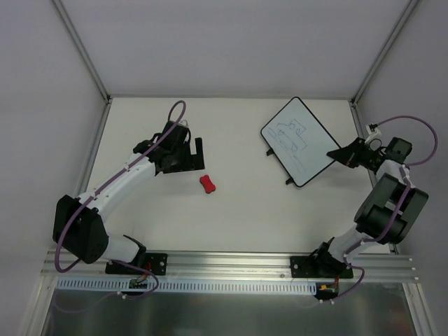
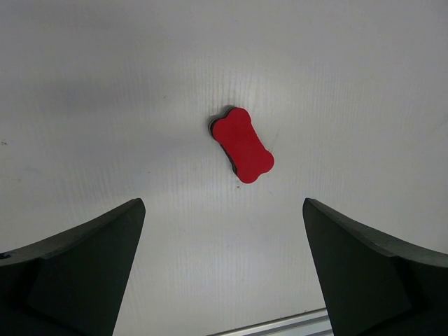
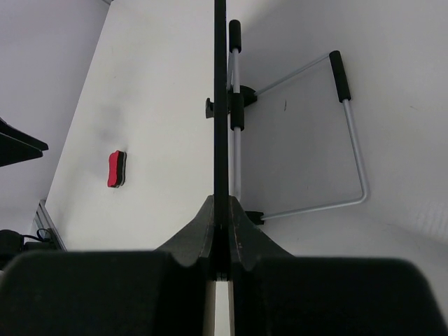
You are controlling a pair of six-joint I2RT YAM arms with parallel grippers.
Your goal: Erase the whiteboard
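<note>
Far right of the worktop (image 1: 231,217): whiteboard (image 1: 299,140), propped tilted on its wire stand (image 3: 350,140), blue drawing unerased. Pinched at its right edge by the clenched right gripper (image 3: 220,210), likely for steadying against wiping. Left gripper (image 2: 222,210) released, spread above the red eraser (image 1: 207,184) mid-worktop, apparently lined up for pickup.

Top external looking down from high, taking in whole table (image 1: 238,224), near edge at frame bottom. Left wrist facing down, close over red eraser (image 2: 241,145). Right wrist sighting edge-on along whiteboard (image 3: 220,105), low, close. All three sharing eraser, mid-left in right-wrist frame.
</note>
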